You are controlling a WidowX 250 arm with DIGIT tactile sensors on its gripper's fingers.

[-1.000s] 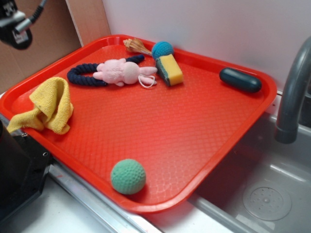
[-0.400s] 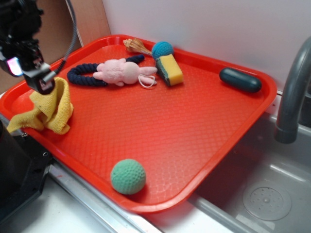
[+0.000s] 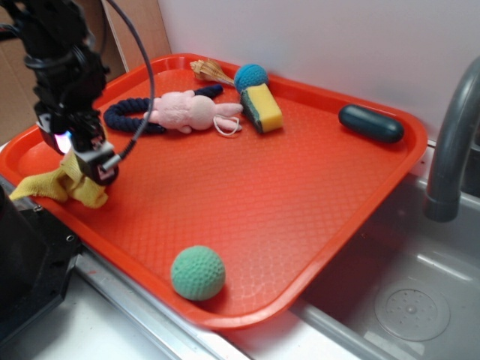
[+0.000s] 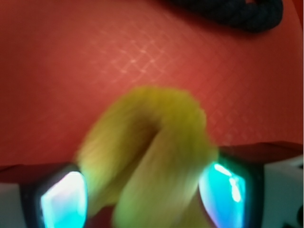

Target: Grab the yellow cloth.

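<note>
The yellow cloth [image 3: 46,184] lies crumpled at the left front edge of the red tray [image 3: 262,195], one corner hanging over the rim. My gripper [image 3: 86,161] is lowered onto the cloth's bunched top and hides part of it. In the wrist view the cloth [image 4: 152,152] bulges up between my two fingertips [image 4: 64,199], which stand wide apart on either side of it. My gripper [image 4: 142,199] is open around the fold, not closed on it.
On the tray: a navy rope ring [image 3: 127,120], a pink plush toy [image 3: 187,111], a yellow-and-teal sponge [image 3: 261,107], a blue ball [image 3: 250,76], a dark oblong object [image 3: 370,123], a green ball [image 3: 198,273]. A grey faucet [image 3: 450,150] and sink [image 3: 405,300] are on the right.
My gripper has come down from the upper left onto the yellow cloth. The cloth's raised top is now between the open fingers.
</note>
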